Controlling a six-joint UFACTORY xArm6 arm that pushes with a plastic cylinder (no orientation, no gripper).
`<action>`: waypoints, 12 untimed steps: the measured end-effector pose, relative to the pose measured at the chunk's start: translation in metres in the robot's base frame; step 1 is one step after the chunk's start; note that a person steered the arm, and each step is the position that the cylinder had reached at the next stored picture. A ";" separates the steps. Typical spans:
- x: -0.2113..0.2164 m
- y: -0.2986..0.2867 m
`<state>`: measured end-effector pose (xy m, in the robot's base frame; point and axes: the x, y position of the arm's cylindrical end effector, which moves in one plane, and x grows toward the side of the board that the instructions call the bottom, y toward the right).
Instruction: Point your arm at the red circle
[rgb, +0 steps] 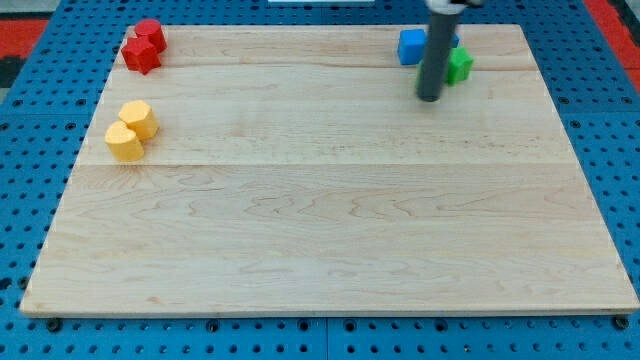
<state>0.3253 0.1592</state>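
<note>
Resting on smooth wood, my tip (429, 97) sits beside the green block (460, 64).

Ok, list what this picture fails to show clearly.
1. Green block: the rod covers its left part, so its shape is unclear.
2. Blue block: the rod hides its right edge.
3. Red blocks: they touch, and which is the circle is unclear.
4. Rod: the view's top cuts it off; my tip shows.
</note>
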 end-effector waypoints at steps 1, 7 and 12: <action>0.005 0.005; 0.068 -0.072; 0.005 -0.202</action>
<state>0.3304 -0.0426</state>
